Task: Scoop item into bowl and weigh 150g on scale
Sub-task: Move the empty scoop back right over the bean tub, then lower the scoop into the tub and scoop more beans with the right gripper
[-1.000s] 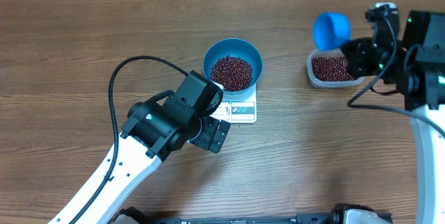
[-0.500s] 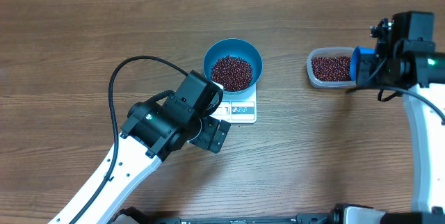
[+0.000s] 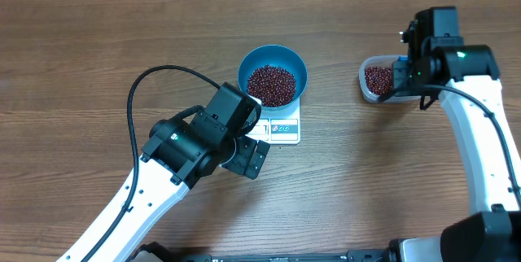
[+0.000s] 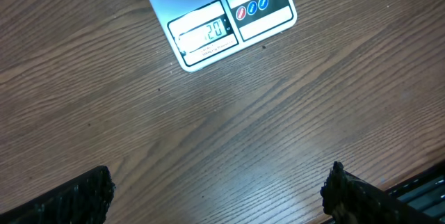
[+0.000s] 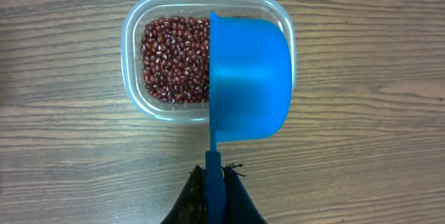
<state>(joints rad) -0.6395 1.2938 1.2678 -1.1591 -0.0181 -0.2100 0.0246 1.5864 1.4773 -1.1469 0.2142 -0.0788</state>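
Note:
The round blue bowl (image 3: 273, 57) sits on the white scale (image 3: 282, 130), with a heap of dark red beans (image 3: 271, 85) in it. The scale's display panel (image 4: 229, 22) shows at the top of the left wrist view. My left gripper (image 4: 219, 196) hovers open over bare wood just in front of the scale, holding nothing. My right gripper (image 5: 213, 179) is shut on the handle of a blue scoop (image 5: 250, 78). The scoop is turned on its side above a clear tub (image 5: 128, 57) of more beans (image 5: 174, 57).
The clear tub (image 3: 366, 83) stands at the right of the table, well apart from the scale. The left arm and its black cable (image 3: 142, 91) cover the front left. Bare wood lies between scale and tub.
My right arm came down lower over the tub, and the scoop turned from mouth-up to on its side. The left arm, bowl and scale stayed still.

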